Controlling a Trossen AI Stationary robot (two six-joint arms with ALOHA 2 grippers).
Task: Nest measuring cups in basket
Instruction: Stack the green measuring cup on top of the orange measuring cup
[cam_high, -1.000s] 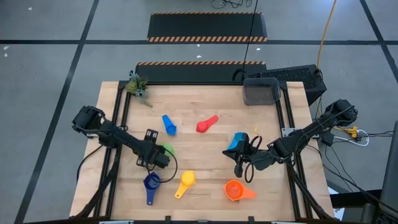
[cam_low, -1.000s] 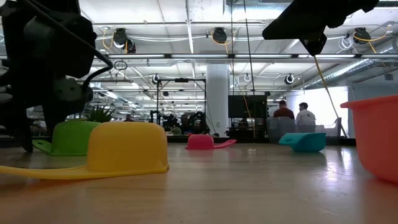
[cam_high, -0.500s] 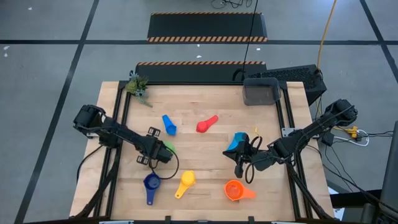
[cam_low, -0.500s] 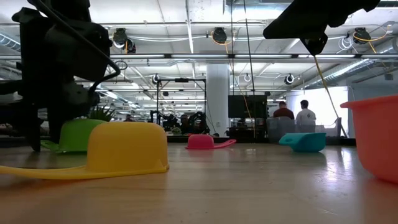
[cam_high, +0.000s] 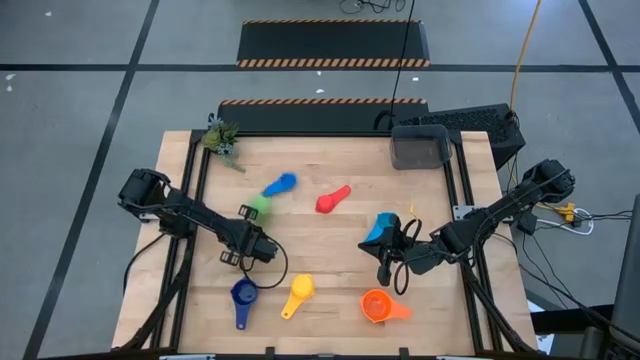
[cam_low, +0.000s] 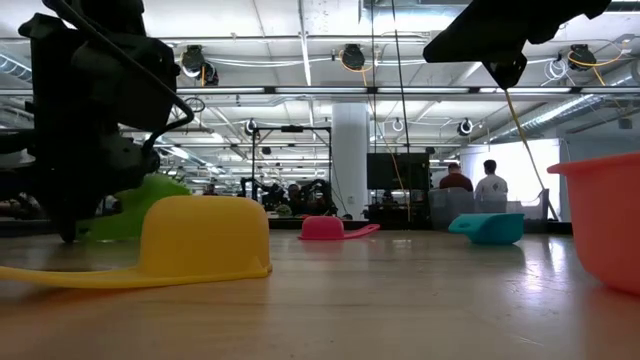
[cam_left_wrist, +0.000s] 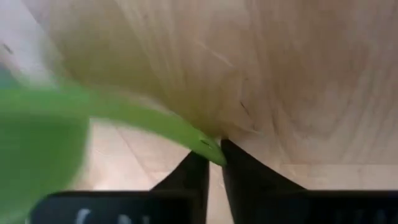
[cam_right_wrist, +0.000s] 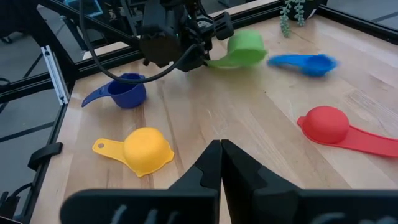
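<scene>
The green cup (cam_high: 261, 204) is bright lime plastic, a small round bowl with a thin flat handle. It sits on the wooden surface (cam_high: 330, 270) toward the left, between the blue cup (cam_high: 280, 185) and the left end effector (cam_high: 264, 246). Its bowl points away toward the back of the surface and its handle runs back toward the end effector, so its long axis lies roughly front to back, slanted slightly.

In the left wrist view the two dark fingers (cam_left_wrist: 242, 180) stand nearly together at the tip of the green handle; they look closed on it, though the blur makes the contact hard to confirm.

The right end effector (cam_high: 384, 270) hangs shut and empty near the light blue cup (cam_high: 380, 229). The dark grey basket (cam_high: 419, 148) stands at the far right corner.
</scene>
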